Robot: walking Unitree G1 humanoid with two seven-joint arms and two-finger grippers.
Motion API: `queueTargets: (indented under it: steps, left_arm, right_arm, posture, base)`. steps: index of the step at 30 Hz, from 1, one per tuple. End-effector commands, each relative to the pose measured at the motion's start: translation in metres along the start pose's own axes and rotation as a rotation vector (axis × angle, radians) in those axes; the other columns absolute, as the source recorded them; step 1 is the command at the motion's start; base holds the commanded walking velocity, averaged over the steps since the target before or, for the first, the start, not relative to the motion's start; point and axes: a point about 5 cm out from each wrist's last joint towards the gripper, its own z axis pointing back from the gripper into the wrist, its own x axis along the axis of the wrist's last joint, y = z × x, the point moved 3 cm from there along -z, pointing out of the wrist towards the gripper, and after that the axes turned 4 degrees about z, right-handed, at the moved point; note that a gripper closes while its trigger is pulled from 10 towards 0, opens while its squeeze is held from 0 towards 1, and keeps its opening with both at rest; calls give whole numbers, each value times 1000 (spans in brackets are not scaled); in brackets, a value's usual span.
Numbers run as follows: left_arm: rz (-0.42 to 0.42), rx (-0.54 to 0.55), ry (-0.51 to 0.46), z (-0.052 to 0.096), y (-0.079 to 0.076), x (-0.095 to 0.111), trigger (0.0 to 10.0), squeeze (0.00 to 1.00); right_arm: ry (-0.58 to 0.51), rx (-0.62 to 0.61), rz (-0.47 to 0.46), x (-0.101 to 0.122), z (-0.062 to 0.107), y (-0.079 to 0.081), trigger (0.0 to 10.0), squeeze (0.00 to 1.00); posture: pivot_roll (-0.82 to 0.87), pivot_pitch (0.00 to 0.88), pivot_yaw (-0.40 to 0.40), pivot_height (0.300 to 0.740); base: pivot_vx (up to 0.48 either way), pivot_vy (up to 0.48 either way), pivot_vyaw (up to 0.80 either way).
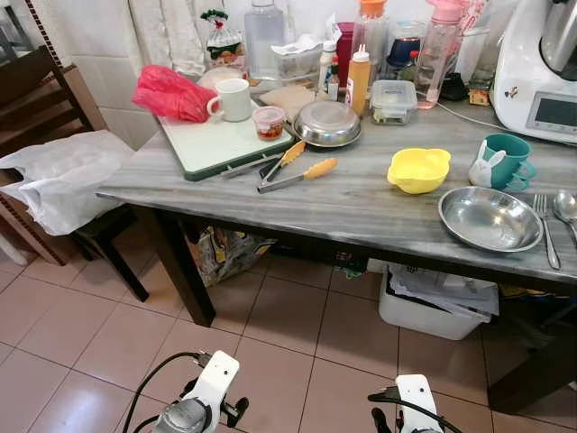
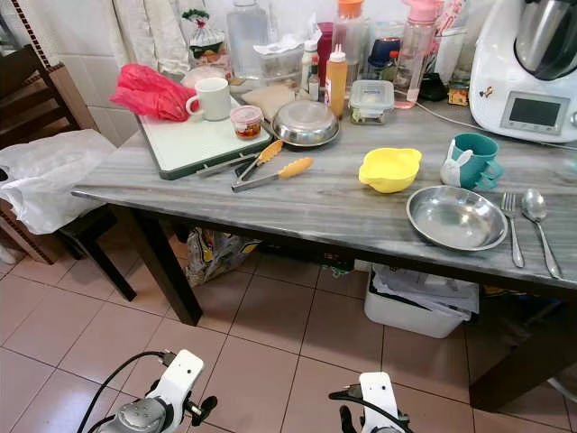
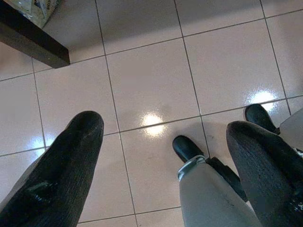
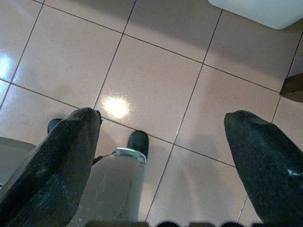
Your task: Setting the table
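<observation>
Stood before a grey marbled table on dark legs, over pink floor tiles. At the far right, a white kitchen machine against the wall. At the left, a dark wooden chair draped with a white plastic bag. Below the table on the right, a white bin stuffed with papers.

On the far left of the tabletop, a pale green cutting board, carrying a red plastic bag, a white mug and a small tub of red sauce. Just right of the board, an upturned steel bowl; behind it, a row of bottles and a clear lidded container. Near the board's front edge, orange-handled tongs.

At the near right edge, a shallow steel plate, with a fork and spoon laid side by side just to its right. Beyond the plate, a teal mug with a white rabbit figure, and to its left a yellow bowl.

Both arms hung low over the tiles, well short of the table. Left gripper spread wide, empty, pointed at the floor above a black-shod foot. Right gripper likewise spread apart, pinching nothing.
</observation>
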Motion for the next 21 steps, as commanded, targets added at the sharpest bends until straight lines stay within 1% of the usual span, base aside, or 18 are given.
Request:
queueTargets:
  steps: [1,3,4,5,10,14,21]
  left_arm:
    - [-4,11,6,0,4,1,10000,0]
    - [-4,11,6,0,4,1,10000,0]
    - [-20,0,54,2,-1,-14,10000,0]
    - [-56,-16,110,6,-6,-34,10000,0]
    - [-61,-13,110,6,-6,-32,10000,0]
    - [-62,-9,116,6,-6,-33,10000,0]
    - [-72,-12,109,3,-9,-28,10000,0]
  right_arm:
    - [5,-2,-8,0,0,0,10000,0]
    - [5,-2,-8,0,0,0,10000,0]
    - [62,-9,24,-13,1,-4,10000,0]
    - [97,-7,63,-22,3,-8,10000,0]
    - [105,0,70,-23,3,-8,10000,0]
    - [102,5,93,-21,3,-9,10000,0]
    - [101,-1,100,-20,3,-14,10000,0]
  posture:
    - [-130,0,71,740]
    - [-130,0,71,740]
    - [-130,0,71,740]
    - [-130,0,74,740]
    - [-118,0,70,740]
    - [-115,0,68,740]
    - [-123,0,65,740]
  base:
    - [0,0,0]
    - [0,0,0]
    - [0,0,0]
    - [0,0,0]
    - [0,0,0]
    - [0,0,0]
    - [0,0,0]
